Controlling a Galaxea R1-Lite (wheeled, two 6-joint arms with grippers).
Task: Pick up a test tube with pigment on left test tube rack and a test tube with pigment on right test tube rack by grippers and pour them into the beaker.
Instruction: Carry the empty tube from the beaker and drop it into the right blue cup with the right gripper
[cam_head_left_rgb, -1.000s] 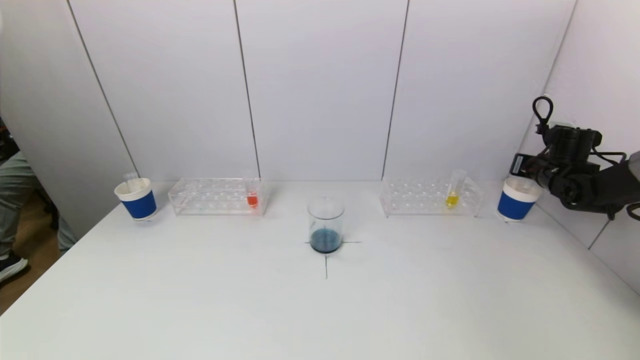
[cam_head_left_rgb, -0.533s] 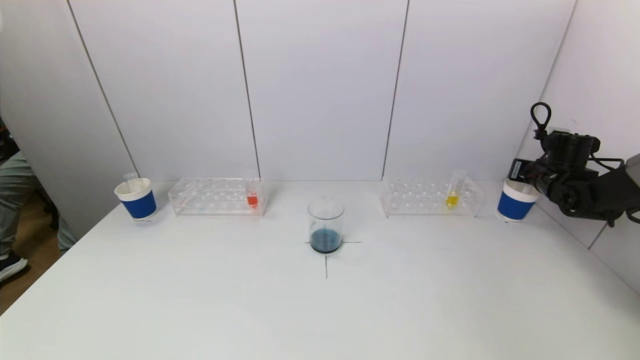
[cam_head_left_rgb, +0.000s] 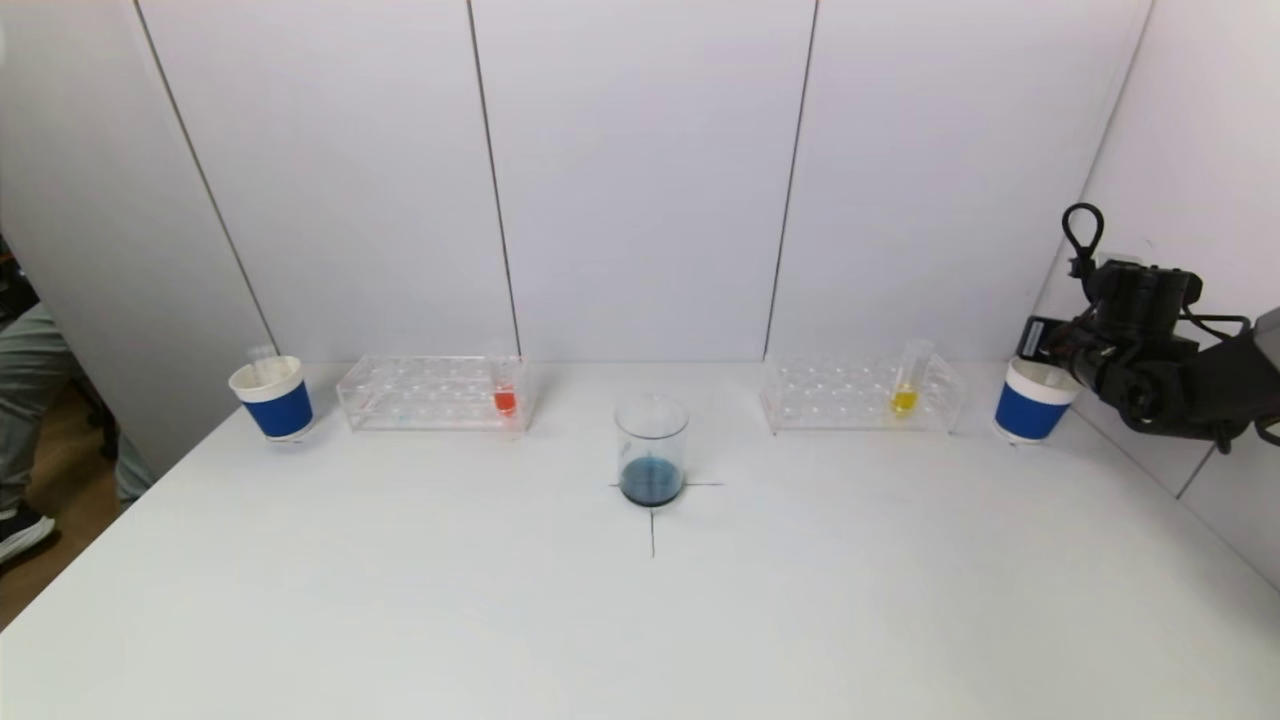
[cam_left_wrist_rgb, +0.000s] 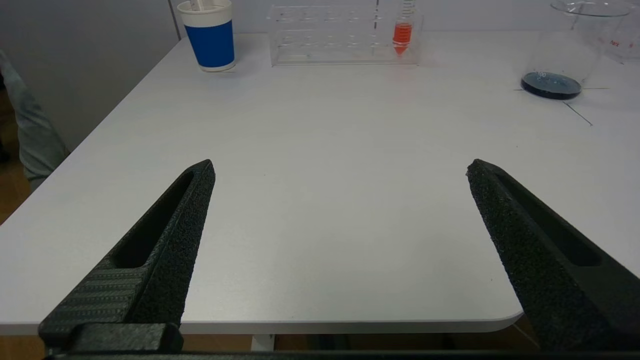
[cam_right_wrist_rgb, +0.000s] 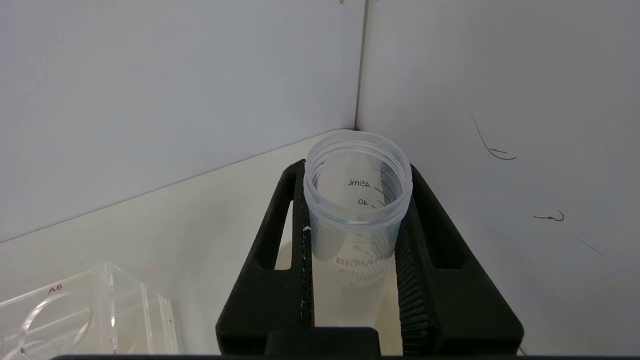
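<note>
The white table (cam_head_left_rgb: 640, 620) fills the lower half of the head view. At the frame's far right edge, the right gripper (cam_right_wrist_rgb: 356, 225) hangs above the right blue-banded paper cup (cam_head_left_rgb: 1034, 405), its 2 fingers (cam_right_wrist_rgb: 280, 235) clamped on an empty clear test tube (cam_right_wrist_rgb: 357, 210) whose open mouth faces the wrist camera. The left gripper (cam_left_wrist_rgb: 340, 172) hovers well above the table's near edge, out of the head view, its 2 fingers (cam_left_wrist_rgb: 165, 240) spread wide with nothing between them.

At centre frame stands the beaker (cam_head_left_rgb: 651, 450) with dark blue liquid at its bottom. To its upper left is the left test tube rack (cam_head_left_rgb: 432, 392), holding 1 tube of orange pigment (cam_head_left_rgb: 505, 392) at its inner end. To the upper right is the right test tube rack (cam_head_left_rgb: 862, 392), with 1 tube of yellow pigment (cam_head_left_rgb: 908, 385) well apart from the right gripper. A second blue-banded cup (cam_head_left_rgb: 272, 397) stands at the far left.
</note>
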